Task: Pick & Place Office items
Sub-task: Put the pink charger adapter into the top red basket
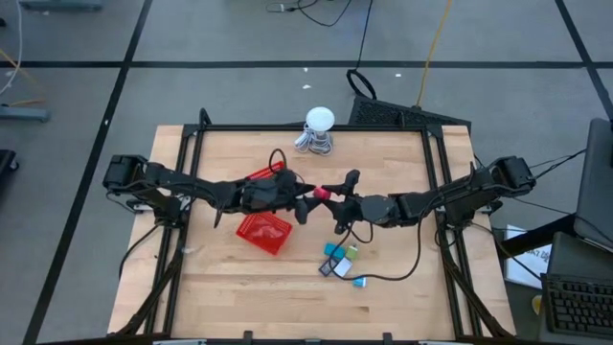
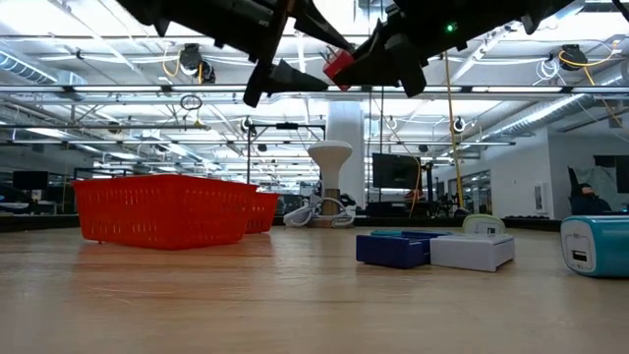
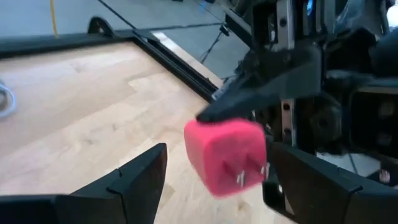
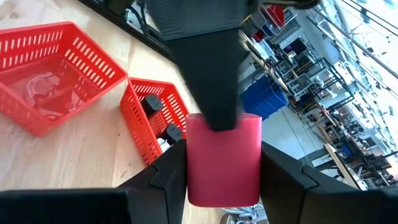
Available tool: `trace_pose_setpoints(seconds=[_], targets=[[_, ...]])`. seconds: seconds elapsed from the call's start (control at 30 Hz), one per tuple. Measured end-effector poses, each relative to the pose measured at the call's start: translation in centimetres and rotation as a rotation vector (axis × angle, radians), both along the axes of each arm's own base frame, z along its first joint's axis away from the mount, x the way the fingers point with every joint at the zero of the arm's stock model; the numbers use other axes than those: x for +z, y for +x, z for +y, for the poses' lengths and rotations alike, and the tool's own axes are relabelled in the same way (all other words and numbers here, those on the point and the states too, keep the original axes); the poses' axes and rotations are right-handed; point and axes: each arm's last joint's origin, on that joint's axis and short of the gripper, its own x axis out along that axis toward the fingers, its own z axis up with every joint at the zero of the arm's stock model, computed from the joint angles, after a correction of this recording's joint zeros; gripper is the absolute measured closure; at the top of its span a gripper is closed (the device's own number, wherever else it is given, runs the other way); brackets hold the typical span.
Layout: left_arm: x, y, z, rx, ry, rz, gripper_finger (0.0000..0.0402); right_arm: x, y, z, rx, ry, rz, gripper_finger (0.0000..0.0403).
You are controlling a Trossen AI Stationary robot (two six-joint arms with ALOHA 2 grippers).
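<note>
A pink-red cube with two metal prongs [image 1: 323, 193] hangs in the air above the table's middle, between both grippers. My right gripper [image 1: 335, 197] reaches in from the right and is shut on it. My left gripper [image 3: 219, 163] faces it from the left, open; its fingers stand on either side of the cube [image 3: 227, 155], with a gap showing on one side. Several other small pieces, blue, green, white and black [image 1: 338, 260], lie flat on the table nearer the near edge. A light blue one [image 1: 360, 282] lies beside them. My right gripper pinches the pink-red cube between its two fingers [image 4: 165, 177], on two opposite side faces [image 4: 196, 168]. The fingers come in about level from the table's right. The cube is lifted clear of the table, and its pronged face [image 3: 249, 174] points toward my left gripper.
Two red mesh baskets sit left of centre [image 1: 263, 231] [image 1: 261, 176]; the far one holds black pieces [image 4: 153, 104]. A white round-headed gadget with a coiled cable [image 1: 319, 128] stands near the far edge. A black cable [image 1: 393, 276] trails past the loose pieces.
</note>
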Motion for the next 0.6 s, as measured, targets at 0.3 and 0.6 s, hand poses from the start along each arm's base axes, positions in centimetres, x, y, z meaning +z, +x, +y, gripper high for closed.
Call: trace_pose_setpoints(seconds=[0.3, 0.6], targets=[[0.05, 0.13, 0.35, 0.021, 0.003, 0.014, 0.011, 0.11, 0.03, 0.01, 0.003, -0.013, -0.005, 0.0258], [-0.26, 0.25, 0.88, 0.034, -0.016, 0.025, 0.0112, 0.07, 0.03, -0.07, 0.0, -0.017, 0.0, 0.0258]])
